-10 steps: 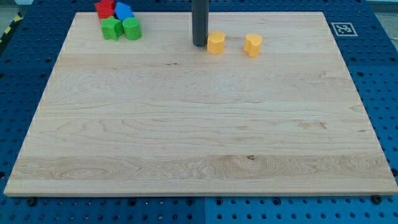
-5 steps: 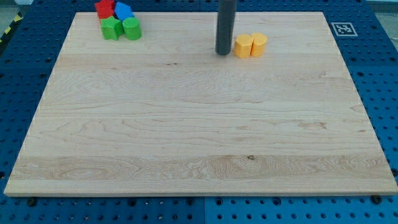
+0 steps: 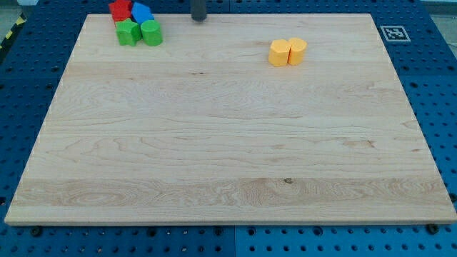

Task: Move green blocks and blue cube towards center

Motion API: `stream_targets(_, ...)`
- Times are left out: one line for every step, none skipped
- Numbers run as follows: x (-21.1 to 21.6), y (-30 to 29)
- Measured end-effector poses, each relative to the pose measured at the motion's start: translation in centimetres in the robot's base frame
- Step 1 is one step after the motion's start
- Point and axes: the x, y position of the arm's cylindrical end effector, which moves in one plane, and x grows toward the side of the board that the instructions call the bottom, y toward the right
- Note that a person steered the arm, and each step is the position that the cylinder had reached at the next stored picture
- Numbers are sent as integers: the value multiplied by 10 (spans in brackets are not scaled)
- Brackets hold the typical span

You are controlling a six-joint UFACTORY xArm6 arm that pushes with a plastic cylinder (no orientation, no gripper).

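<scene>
The wooden board (image 3: 228, 143) fills most of the frame, resting on a blue perforated table (image 3: 435, 86). A fiducial marker (image 3: 393, 33) sits at the board's upper right corner.

At the upper left of the frame I see a tight cluster of four blocks. The red block (image 3: 120, 9) is at the cluster's top left, partly cut by the frame edge. The blue cube (image 3: 142, 13) is touching it on the right. Just below these are the green blocks, side by side and touching: one star-like green block (image 3: 128, 32) on the left and one rounder green block (image 3: 151, 33) on the right. All four lie well apart from the board's centre.

At upper centre-right, two yellow blocks (image 3: 288, 52) sit pressed together.

My tip (image 3: 198, 19) is at the top edge of the frame, right of the blue cube and apart from every block. The rig carries no jaws, only this rod.
</scene>
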Motion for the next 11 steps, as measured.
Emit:
stream_targets(-1, -13)
stream_targets(-2, -26)
stream_targets(-2, -26)
stream_targets(0, -51)
stream_targets(0, -94)
stream_targets(-2, -107)
stream_targets(-2, -108)
stream_targets(7, -108)
stream_targets(37, -107)
stream_targets(79, -95)
stream_targets(123, -72)
